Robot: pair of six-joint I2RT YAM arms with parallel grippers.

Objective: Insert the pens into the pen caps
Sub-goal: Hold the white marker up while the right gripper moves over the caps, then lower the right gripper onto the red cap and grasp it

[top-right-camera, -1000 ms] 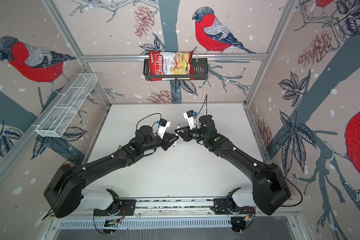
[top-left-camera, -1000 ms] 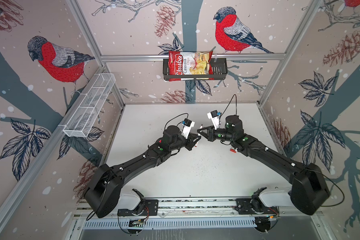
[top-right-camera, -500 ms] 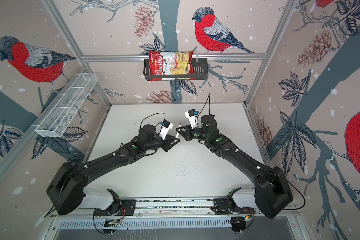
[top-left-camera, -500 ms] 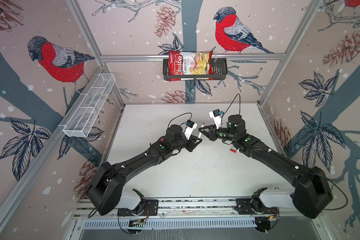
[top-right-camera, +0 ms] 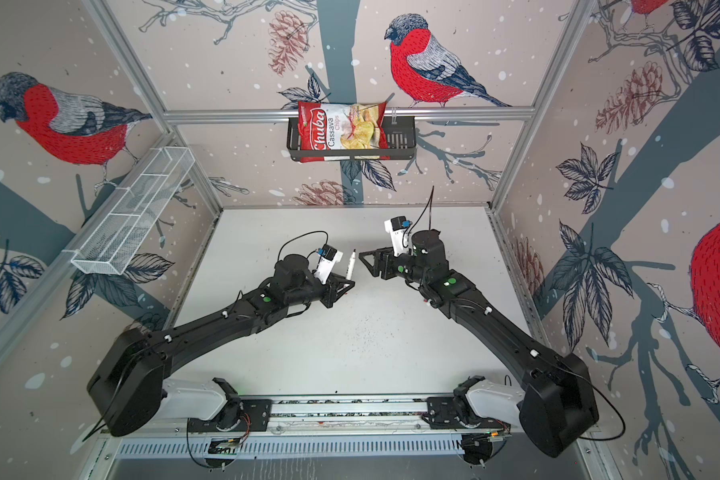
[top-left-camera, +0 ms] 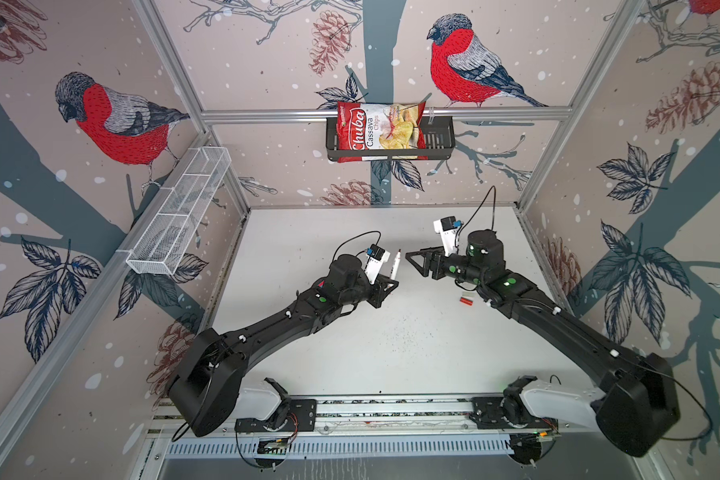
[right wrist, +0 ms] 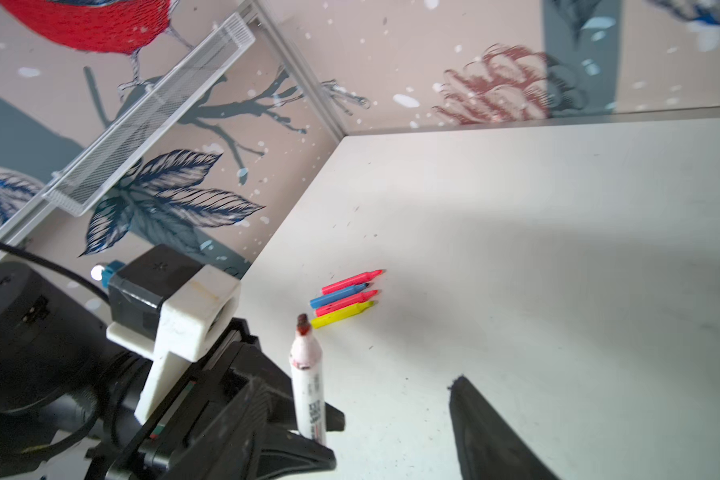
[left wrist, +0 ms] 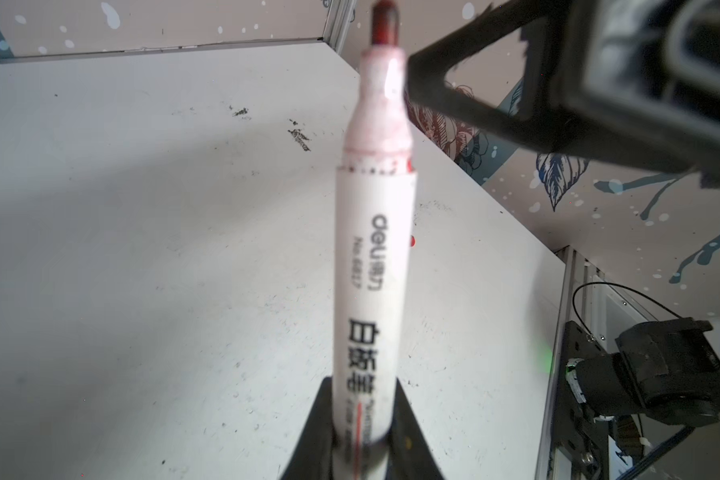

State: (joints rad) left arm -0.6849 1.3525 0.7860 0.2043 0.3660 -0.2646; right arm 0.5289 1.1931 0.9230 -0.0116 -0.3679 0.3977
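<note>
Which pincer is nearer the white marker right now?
Left. The left pincer is shut on the white marker, gripping its lower barrel with the tip up. The right pincer stands open beside its red tip, with a small gap showing in both top views.

A bag of cassava chips (top-left-camera: pixel 377 131) is held in a black basket (top-left-camera: pixel 439 141) hung on the back wall. A white mesh rack (top-left-camera: pixel 179 216) (divided into compartments) is mounted on the left wall. The white table (top-left-camera: pixel 391 345) is flecked with dark specks.
</note>
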